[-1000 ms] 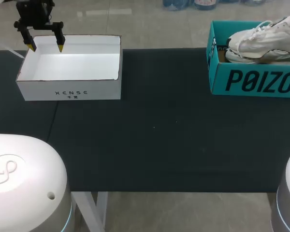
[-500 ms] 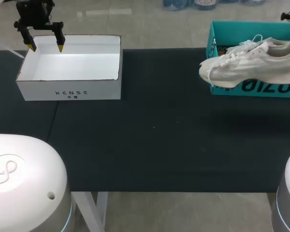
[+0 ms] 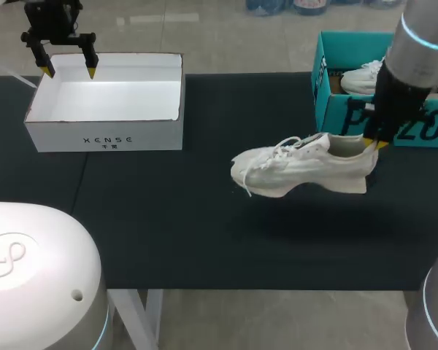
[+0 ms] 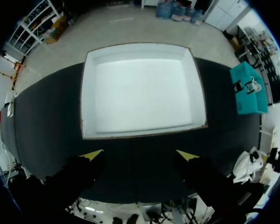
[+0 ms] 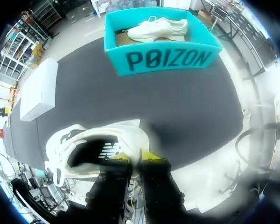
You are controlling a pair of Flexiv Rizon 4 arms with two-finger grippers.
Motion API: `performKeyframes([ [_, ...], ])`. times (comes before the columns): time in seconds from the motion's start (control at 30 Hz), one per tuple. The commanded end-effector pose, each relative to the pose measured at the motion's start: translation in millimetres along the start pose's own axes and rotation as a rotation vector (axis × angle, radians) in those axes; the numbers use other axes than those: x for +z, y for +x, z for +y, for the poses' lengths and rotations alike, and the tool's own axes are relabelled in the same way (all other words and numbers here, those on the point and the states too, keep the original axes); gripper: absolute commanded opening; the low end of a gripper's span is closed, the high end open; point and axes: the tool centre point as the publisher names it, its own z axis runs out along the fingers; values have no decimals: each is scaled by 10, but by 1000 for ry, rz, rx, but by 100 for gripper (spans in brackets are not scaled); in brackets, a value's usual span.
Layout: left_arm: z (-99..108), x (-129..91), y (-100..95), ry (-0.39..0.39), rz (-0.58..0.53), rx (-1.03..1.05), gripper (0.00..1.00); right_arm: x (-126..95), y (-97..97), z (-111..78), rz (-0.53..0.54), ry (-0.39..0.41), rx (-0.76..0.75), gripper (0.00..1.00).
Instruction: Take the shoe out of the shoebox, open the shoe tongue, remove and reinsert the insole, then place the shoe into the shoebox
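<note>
A white sneaker point(image 3: 292, 171) hangs above the black table, right of the middle, toe pointing left. My right gripper point(image 3: 372, 144) is shut on its heel collar; in the right wrist view the yellow tips point(image 5: 135, 156) pinch the rim of the shoe point(image 5: 91, 149) with its opening just left of them. The teal shoebox point(image 3: 336, 117) stands behind at the far right and holds a second white sneaker point(image 3: 361, 76). My left gripper point(image 3: 69, 71) hangs open over the back left edge of a white box point(image 3: 106, 135), holding nothing.
The white box point(image 4: 140, 91) is open-topped, with nothing inside, and lies ahead of the left gripper point(image 4: 140, 155). The teal shoebox point(image 5: 161, 58) and its sneaker point(image 5: 158, 29) lie ahead of the right gripper. The black table point(image 3: 204, 233) stretches between the boxes.
My right arm has carried the sneaker out of the teal shoebox, leftward and toward the front, and a little down. The left arm has not moved.
</note>
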Motion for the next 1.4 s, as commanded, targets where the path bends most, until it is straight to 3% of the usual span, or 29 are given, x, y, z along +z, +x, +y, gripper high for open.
performKeyframes([
  [0.03, 11, -4, 1, 1, -2, 0, 100, 256, 201, -238, -4, -115, -19, 0],
  [0.4, 11, -4, 1, 1, -2, 0, 100, 654, 547, -518, -42, -80, 25, 0],
  [1.0, 11, -4, 1, 1, -2, 0, 100, 1226, 658, -606, 35, -34, 32, 0],
  [1.37, 11, -4, 1, 1, -2, 0, 100, 1376, 655, -653, 32, -19, 55, 0],
  [1.4, 11, -4, 1, 1, -2, 0, 100, 1362, 660, -663, 36, -7, 54, 67],
])
